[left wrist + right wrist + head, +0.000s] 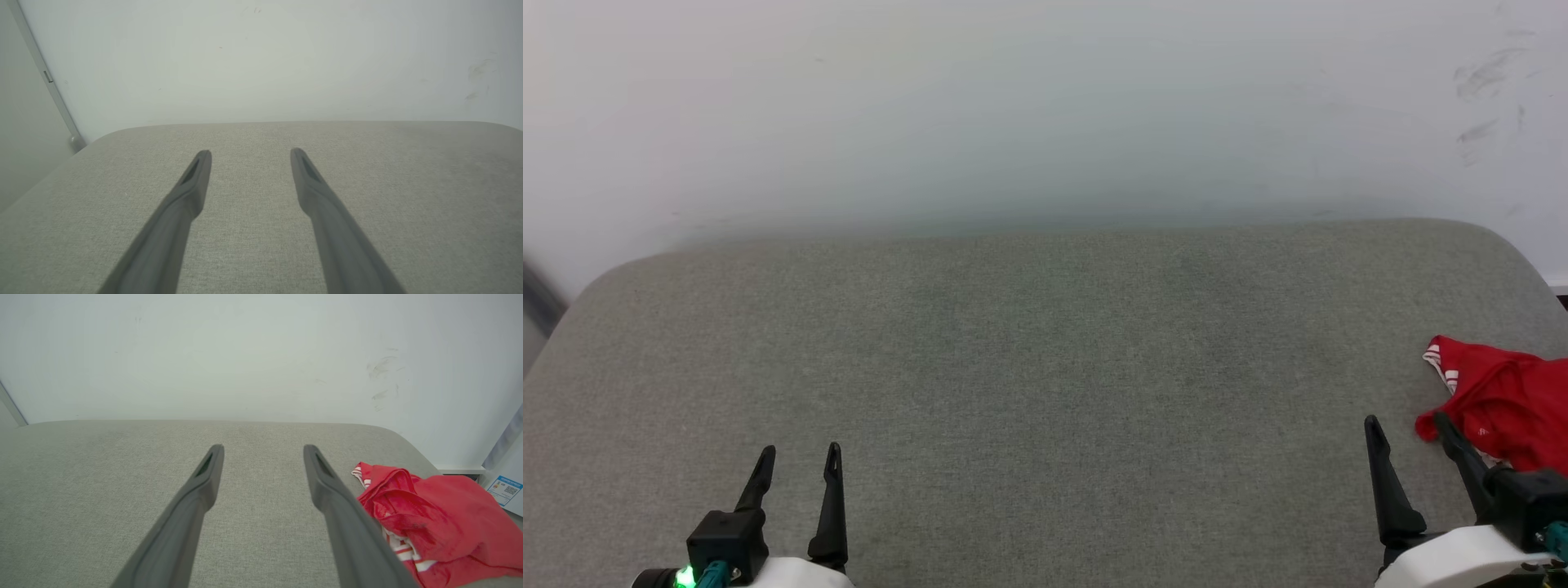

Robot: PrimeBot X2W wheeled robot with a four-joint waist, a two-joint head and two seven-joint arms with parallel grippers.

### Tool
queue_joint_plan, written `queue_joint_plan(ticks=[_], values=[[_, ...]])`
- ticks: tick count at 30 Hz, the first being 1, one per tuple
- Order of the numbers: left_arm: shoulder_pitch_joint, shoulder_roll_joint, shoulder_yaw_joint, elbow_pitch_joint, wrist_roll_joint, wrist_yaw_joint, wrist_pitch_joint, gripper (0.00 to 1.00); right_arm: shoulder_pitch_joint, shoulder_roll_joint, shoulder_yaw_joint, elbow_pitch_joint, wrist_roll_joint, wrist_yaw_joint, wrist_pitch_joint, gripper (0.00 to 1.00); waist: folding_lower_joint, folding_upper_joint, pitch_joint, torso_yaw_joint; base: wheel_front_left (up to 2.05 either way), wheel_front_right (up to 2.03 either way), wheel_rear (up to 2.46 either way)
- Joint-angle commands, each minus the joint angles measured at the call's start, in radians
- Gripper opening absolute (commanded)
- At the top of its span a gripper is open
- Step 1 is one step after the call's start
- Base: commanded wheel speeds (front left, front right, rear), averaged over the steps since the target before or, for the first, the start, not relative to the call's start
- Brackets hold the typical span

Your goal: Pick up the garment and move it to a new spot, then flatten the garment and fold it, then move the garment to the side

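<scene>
**Clerk:** One item on the list: garment [1503,400], a red jersey shirt. It lies crumpled in a heap at the right edge of the grey fabric-covered worktop [1045,367], and the head view's border cuts part of it off. The red-and-white striped trim [1441,363] shows at its far-left corner. No lettering is visible in the folds.

**Checker:** Handling?

**Clerk:** Judged light, soft and limp. It is not fragile and not notably slippery. It should sag and trail from any single pinch, and loose layers may slide apart when lifted.

**Checker:** Where to take hold?

**Clerk:** Probably the raised ridge of cloth nearest the claw, or the trimmed hem, where the doubled edge gives the fingers something firmer. A pinch through several layers would carry the whole heap.

**Checker:** Claws?

**Clerk:** Two.
- **Right claw** [1406,421]: fingers spread, nothing between them, well above the near right of the worktop.
- **Left claw** [800,449]: fingers also spread and empty, at the near left, well apart from the garment.

**Checker:** Garment relative to the right claw?

**Clerk:** It lies just beside the claw, on its outer right side and slightly ahead, not between the fingers. In the head view the outer finger crosses the heap's near-left edge. Whether they touch cannot be told.
</scene>
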Motion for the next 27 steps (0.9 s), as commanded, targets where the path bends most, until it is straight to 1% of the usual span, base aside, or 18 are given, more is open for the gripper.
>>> queue_joint_plan(ticks=[1,10,11,13,27], values=[[-0.013,-0.002,0.003,0.002,0.004,-0.005,-0.002,1.0,-0.003,0.005,-0.001,0.002,0.001,-0.001,-0.007,1.0,0.0001,0.0,0.0,-0.001,0.0,0.0,0.0],[-0.015,-0.012,0.015,0.001,0.007,-0.022,-0.002,1.0,-0.004,0.005,-0.005,0.013,0.008,-0.001,-0.012,1.0,0.0001,0.0,0.001,-0.003,0.0,0.0,0.0],[-0.005,-0.009,0.013,0.002,0.001,-0.022,0.0,0.0,-0.001,0.001,-0.004,0.013,0.009,0.0,-0.009,0.0,0.0001,0.0,0.001,-0.003,0.0,0.0,0.0],[0.005,-0.015,0.01,0.018,-0.004,-0.023,0.002,0.0,0.002,0.001,-0.004,0.033,0.012,0.0,-0.008,0.0,0.0001,0.0,0.001,-0.003,0.0,0.0,0.0],[-0.03,-0.054,0.068,0.03,-0.242,-0.067,0.074,0.0,-0.046,0.002,-0.011,0.093,0.299,0.0,0.012,0.0,0.0001,0.0,0.009,0.002,0.0,0.0,0.0]])
